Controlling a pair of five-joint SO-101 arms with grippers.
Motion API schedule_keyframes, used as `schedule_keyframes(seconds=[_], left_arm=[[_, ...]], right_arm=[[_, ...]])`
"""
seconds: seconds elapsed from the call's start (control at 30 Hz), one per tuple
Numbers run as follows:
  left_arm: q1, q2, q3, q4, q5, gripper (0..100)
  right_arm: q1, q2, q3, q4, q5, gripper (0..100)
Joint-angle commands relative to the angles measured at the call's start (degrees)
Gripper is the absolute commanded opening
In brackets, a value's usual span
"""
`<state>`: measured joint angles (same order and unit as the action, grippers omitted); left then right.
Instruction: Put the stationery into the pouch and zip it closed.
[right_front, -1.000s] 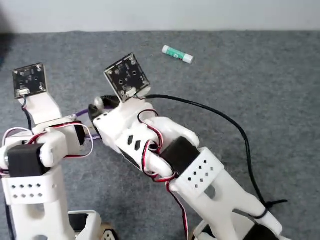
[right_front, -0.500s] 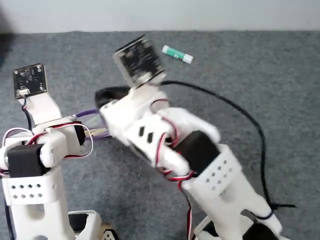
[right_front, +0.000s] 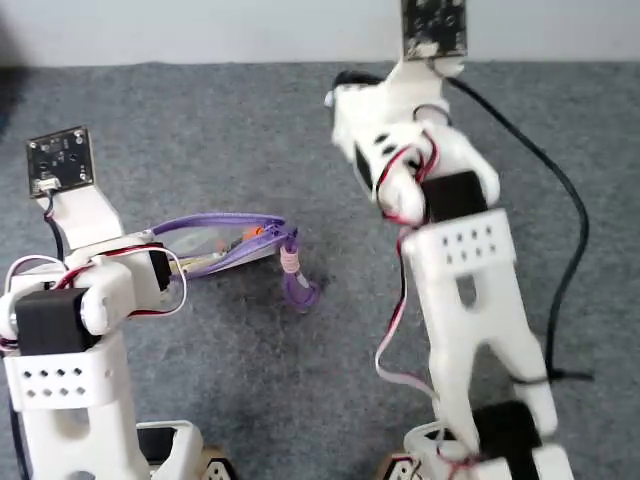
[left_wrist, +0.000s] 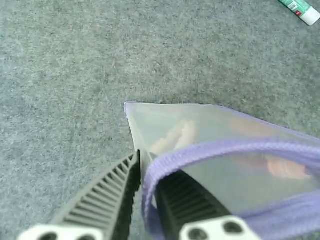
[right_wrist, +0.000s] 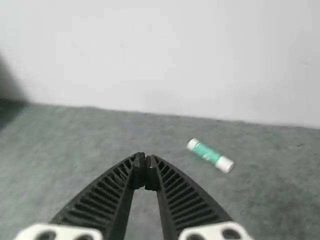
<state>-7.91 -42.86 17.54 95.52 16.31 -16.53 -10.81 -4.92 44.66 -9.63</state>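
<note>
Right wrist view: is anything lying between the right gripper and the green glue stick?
No. In the right wrist view, only bare grey mat lies between the shut right gripper and the glue stick.

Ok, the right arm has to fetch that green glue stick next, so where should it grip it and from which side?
Across the middle of the glue stick, coming down from above and straddling its barrel. It lies flat on the carpet and is a round tube, so end grips would likely slip. The right gripper is shut, so open it first.
</note>
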Motion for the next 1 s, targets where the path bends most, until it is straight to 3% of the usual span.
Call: schedule_keyframes(seconds=[0.0, 0.2, 0.37, 0.8, 0.97], left_arm=[[0.26, -0.53, 0.13, -0.53, 0.44, 1], [0.44, -0.35, 0.13, -0.44, 0.35, 1], [0.44, -0.44, 0.13, -0.44, 0.35, 1], [0.44, -0.44, 0.13, -0.53, 0.35, 1], [0.44, -0.26, 0.22, -0.53, 0.35, 1]], right_arm=[[3.65, 6.81, -2.81, -10.07, -0.26, 0.8], [5.23, 21.41, -2.99, -24.40, -0.18, 0.8], [6.46, 33.01, -9.85, -28.35, -0.18, 0.8], [8.92, 68.44, -51.16, -28.44, -0.09, 0.8], [8.48, 84.09, -67.96, -28.79, 5.36, 0.9]])
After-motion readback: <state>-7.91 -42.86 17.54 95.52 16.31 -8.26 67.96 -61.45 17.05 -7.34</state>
